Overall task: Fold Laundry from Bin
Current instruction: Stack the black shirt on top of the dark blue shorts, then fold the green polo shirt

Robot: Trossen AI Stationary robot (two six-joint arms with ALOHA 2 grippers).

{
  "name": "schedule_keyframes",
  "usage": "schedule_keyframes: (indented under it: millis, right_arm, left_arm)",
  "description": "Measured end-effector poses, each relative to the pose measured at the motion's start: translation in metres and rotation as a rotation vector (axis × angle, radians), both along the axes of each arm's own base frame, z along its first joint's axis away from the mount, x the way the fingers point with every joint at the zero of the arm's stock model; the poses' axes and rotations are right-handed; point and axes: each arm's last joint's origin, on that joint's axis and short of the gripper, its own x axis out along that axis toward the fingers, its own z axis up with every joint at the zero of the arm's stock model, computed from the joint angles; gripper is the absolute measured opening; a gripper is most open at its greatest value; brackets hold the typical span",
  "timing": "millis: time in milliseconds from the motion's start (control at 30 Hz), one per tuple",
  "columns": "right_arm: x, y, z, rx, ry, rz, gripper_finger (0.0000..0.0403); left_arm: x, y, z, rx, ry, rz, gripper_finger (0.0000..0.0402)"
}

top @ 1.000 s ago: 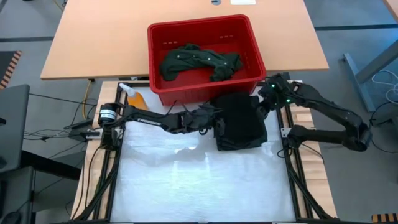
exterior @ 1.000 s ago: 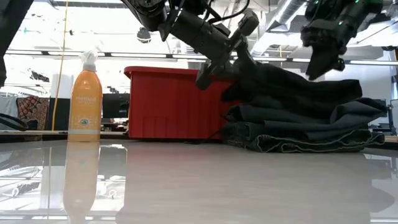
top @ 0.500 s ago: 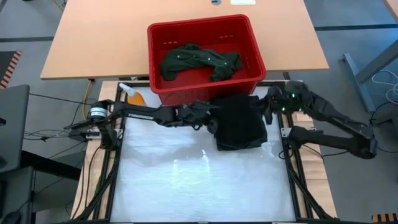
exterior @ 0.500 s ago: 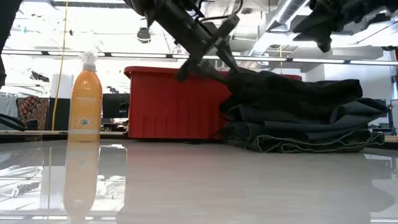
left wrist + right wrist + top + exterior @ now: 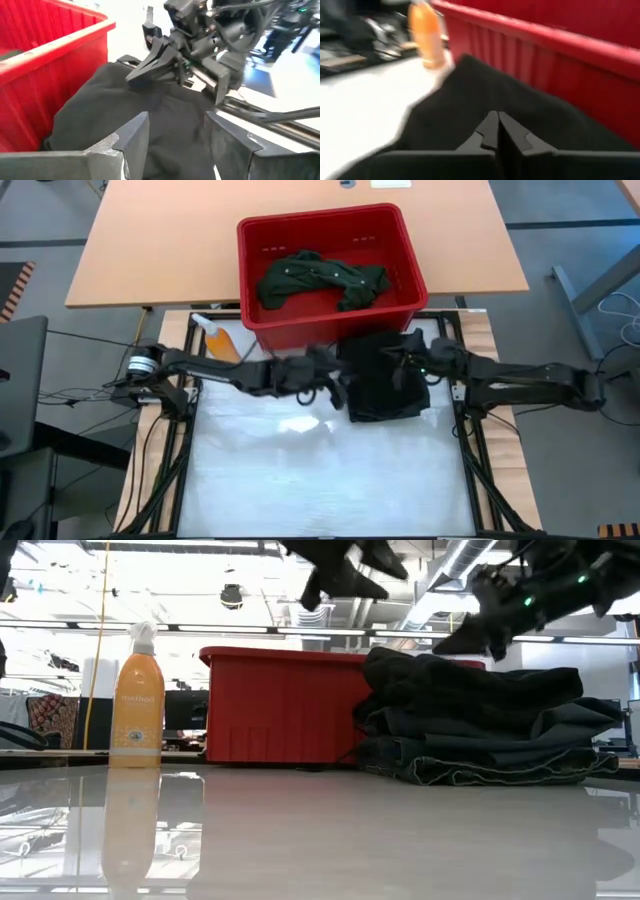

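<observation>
A stack of folded dark garments [image 5: 385,385] lies on the white table just in front of the red bin [image 5: 320,222]. Jeans are at the bottom of the stack [image 5: 480,720] and a black piece is on top. A dark green shirt [image 5: 320,280] lies crumpled in the bin. My left gripper [image 5: 175,137] is open and empty. It is raised at the stack's left side [image 5: 335,380]. My right gripper [image 5: 498,131] is shut. It is low over the top black piece [image 5: 455,640], coming from the right. My right gripper's shut fingertips [image 5: 137,74] slant down from the table's right side, close over the top black garment [image 5: 125,105] near its far edge. I cannot tell whether they touch the cloth.
An orange spray bottle [image 5: 218,337] stands left of the bin near the table's far left corner. The bin's wall [image 5: 270,705] is right behind the stack. The white table surface [image 5: 320,470] stretches out in front of the stack, toward the near edge.
My left gripper has risen up and away from the stack's left edge, where it was at the top black piece. My right gripper has gone from the stack's far right side toward the table's left, and is now over the stack. The stack has stayed in place.
</observation>
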Motion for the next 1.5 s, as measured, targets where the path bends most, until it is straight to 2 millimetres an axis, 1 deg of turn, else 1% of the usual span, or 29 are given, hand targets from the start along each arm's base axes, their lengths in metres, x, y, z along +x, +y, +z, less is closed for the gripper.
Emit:
schedule_keyframes:
  millis: [67,133,233,333,433,567,700,800,867,933,1033,1100,1200,1267,1333,1433,1500]
  right_arm:
    - [0.003,-0.005,-0.007,-0.001,0.032,-0.045,0.0014]
    - [0.005,-0.012,-0.015,0.016,0.069,-0.088,0.0014]
    - [0.003,-0.024,-0.033,0.078,0.127,-0.214,0.0029]
    - [0.002,-0.035,-0.043,0.121,0.144,-0.327,0.0042]
    - [0.004,-0.044,-0.047,0.133,0.138,-0.375,0.0038]
    - [0.008,-0.045,-0.042,0.144,0.088,-0.348,0.0023]
    - [0.008,-0.04,-0.019,0.123,0.031,-0.317,0.0023]
    - [0.005,-0.031,-0.001,0.113,-0.013,-0.27,0.0035]
    - [0.001,-0.021,0.006,0.114,-0.025,-0.219,0.0039]
    - [-0.003,-0.009,0.009,0.126,-0.025,-0.144,0.0039]
    - [-0.009,0.012,0.012,0.16,-0.004,-0.012,0.0033]
    - [-0.011,0.027,0.01,0.175,0.0,0.073,0.0028]
    - [-0.013,0.049,0.0,0.187,0.045,0.194,0.0024]
    - [-0.014,0.061,-0.009,0.181,0.068,0.232,0.0025]
    - [-0.016,0.069,-0.021,0.173,0.103,0.218,0.0028]
    - [-0.019,0.079,-0.036,0.162,0.135,0.175,0.0034]
    - [-0.021,0.082,-0.043,0.157,0.143,0.158,0.0033]
  left_arm:
    - [0.01,0.004,-0.014,0.038,0.008,0.032,0.0181]
    - [0.022,0.015,-0.032,0.036,0.007,0.054,0.0181]
    - [0.033,0.033,-0.055,0.011,0.008,0.056,0.0181]
    - [0.033,0.049,-0.068,0.02,0.056,0.137,0.0181]
    - [0.029,0.066,-0.075,0.029,0.134,0.216,0.0181]
    - [0.021,0.085,-0.086,0.015,0.25,0.237,0.0181]
    - [0.017,0.091,-0.092,0.029,0.339,0.236,0.0181]
    - [0.016,0.087,-0.09,0.063,0.377,0.191,0.0181]
    - [0.015,0.079,-0.083,0.087,0.38,0.161,0.0181]
    - [0.013,0.07,-0.07,0.125,0.357,0.134,0.0181]
    - [0.008,0.057,-0.05,0.175,0.321,0.125,0.0181]
    - [0.004,0.049,-0.038,0.194,0.299,0.12,0.0181]
    - [0.004,0.037,-0.029,0.208,0.265,0.015,0.0181]
    - [0.007,0.025,-0.029,0.19,0.239,-0.104,0.0181]
    - [0.014,0.015,-0.035,0.173,0.203,-0.178,0.0181]
    - [0.025,0.005,-0.052,0.175,0.199,-0.194,0.0181]
    - [0.03,0.004,-0.065,0.18,0.21,-0.185,0.0181]
